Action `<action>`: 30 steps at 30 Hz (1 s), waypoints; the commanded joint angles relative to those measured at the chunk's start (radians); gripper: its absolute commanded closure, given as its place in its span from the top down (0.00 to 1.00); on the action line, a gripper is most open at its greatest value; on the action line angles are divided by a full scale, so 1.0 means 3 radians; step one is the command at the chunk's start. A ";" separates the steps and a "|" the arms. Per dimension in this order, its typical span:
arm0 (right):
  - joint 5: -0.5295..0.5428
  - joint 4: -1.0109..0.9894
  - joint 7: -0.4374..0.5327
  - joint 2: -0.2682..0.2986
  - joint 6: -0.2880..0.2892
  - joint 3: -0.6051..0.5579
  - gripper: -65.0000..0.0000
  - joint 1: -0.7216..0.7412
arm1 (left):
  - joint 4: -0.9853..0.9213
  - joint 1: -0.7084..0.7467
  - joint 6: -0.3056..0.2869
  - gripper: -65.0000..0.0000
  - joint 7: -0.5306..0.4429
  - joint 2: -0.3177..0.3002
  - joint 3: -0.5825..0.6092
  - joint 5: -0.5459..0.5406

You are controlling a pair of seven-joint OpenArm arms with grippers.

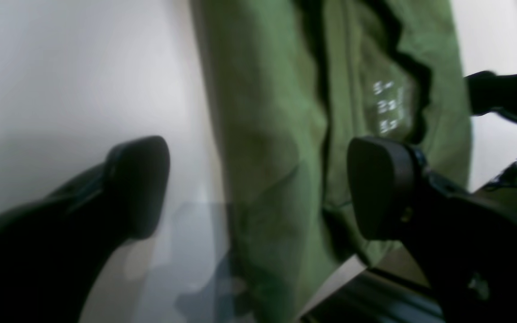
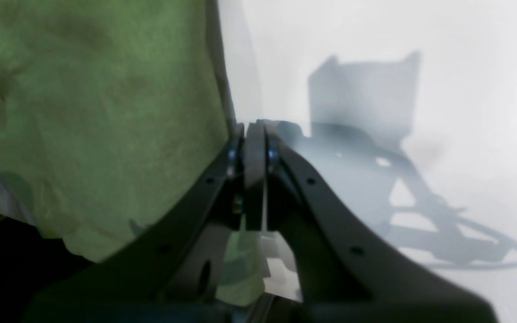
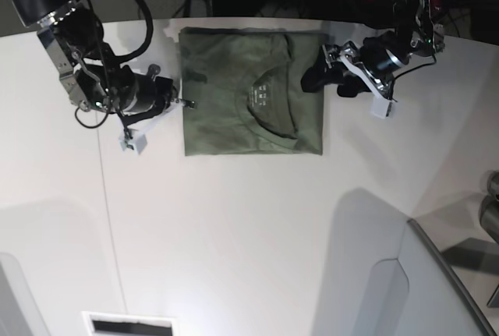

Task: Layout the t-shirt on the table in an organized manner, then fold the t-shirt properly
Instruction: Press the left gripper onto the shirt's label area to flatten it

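Observation:
The olive-green t-shirt lies on the white table near its far edge, folded into a neat rectangle with the collar and white label facing up. My left gripper hovers at the shirt's right edge. In the left wrist view its fingers stand wide apart over the t-shirt and hold nothing. My right gripper sits just off the shirt's left edge. In the right wrist view that gripper is shut and empty, beside the green cloth.
A grey angled panel rises at the near right, and another grey panel at the near left corner. A thin dark seam runs down the table's left side. Cables and dark floor lie beyond the far edge.

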 commanded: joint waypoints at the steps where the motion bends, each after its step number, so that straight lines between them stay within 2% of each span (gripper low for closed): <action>1: 0.0011 0.0050 0.0022 0.0021 0.0025 0.0011 0.00 0.0043 | -0.0061 -0.0029 0.0034 0.91 0.0068 -0.0001 0.0032 0.0061; 9: 0.0011 0.0050 0.0022 0.0027 0.0025 0.0011 0.00 0.0037 | -0.0240 -0.0132 0.0034 0.90 0.0063 0.0121 0.0226 0.0077; 11: 0.0011 0.0050 0.0022 0.0027 0.0025 0.0011 0.00 0.0037 | -0.0312 -0.0147 0.0034 0.82 0.0058 0.0121 0.0283 0.0071; 14: 0.0011 0.0050 0.0022 0.0027 0.0025 0.0011 0.00 0.0037 | -0.0465 -0.0203 0.0034 0.62 -0.0044 0.0121 0.0293 0.0066; 16: 0.0011 0.0050 0.0022 0.0032 0.0025 0.0011 0.00 0.0037 | -0.0593 -0.0229 0.0034 0.55 -0.0106 0.0121 0.0293 0.0066; 25: 0.0011 0.0050 0.0022 0.0032 0.0030 0.0011 0.00 0.0037 | -0.0818 -0.0352 0.0034 0.55 -0.0131 0.0173 0.0569 0.0082; 30: 0.0011 0.0050 0.0022 0.0032 0.0030 0.0011 0.00 0.0037 | -0.0962 -0.0439 0.0034 0.53 -0.0131 0.0224 0.0584 0.0082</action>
